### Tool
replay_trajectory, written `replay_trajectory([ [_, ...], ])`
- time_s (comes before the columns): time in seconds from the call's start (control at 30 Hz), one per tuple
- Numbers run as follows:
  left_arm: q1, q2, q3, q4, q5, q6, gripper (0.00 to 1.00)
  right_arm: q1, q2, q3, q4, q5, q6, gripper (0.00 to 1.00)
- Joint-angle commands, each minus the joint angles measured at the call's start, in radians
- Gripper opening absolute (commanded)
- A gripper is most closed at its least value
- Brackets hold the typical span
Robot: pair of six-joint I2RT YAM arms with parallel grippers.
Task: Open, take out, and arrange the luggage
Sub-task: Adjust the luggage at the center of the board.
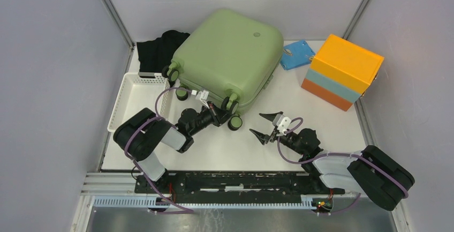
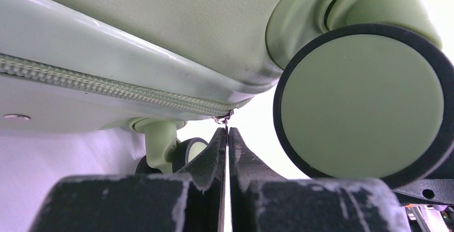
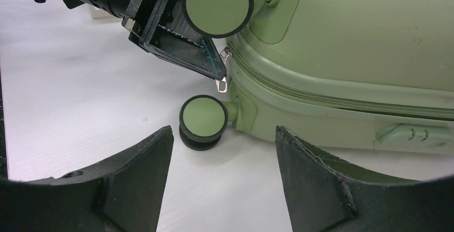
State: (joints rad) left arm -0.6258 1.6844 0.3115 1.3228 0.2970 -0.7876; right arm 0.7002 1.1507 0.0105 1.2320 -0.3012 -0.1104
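A: What's on the white table, seen from above?
B: The luggage lies closed toward the back, wheels toward my bases.
A: Left wrist?
B: My left gripper is pinched on the zip pull.
A: Right wrist?
B: My right gripper gapes wide, holding nothing, near a wheel.

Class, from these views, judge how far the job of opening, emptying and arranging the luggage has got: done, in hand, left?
Done: nothing yet; the luggage lies shut, its zip closed where visible. In hand: the left gripper is pinched shut on the zip pull by a wheel; the right gripper hovers open, empty. Left: unzipping, opening up, taking out and arranging.
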Motion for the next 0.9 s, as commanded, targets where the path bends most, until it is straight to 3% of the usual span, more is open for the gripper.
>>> replay_trajectory([
  [0.0,-0.029,-0.027,0.014,-0.027,0.068,0.004,0.08,0.005,-0.009,-0.158,0.027,0.011,-0.009,0.76],
  [0.87,-0.029,-0.167,0.000,-0.254,-0.026,0.055,0.25,0.041,-0.003,-0.153,-0.004,0.072,-0.060,0.76],
])
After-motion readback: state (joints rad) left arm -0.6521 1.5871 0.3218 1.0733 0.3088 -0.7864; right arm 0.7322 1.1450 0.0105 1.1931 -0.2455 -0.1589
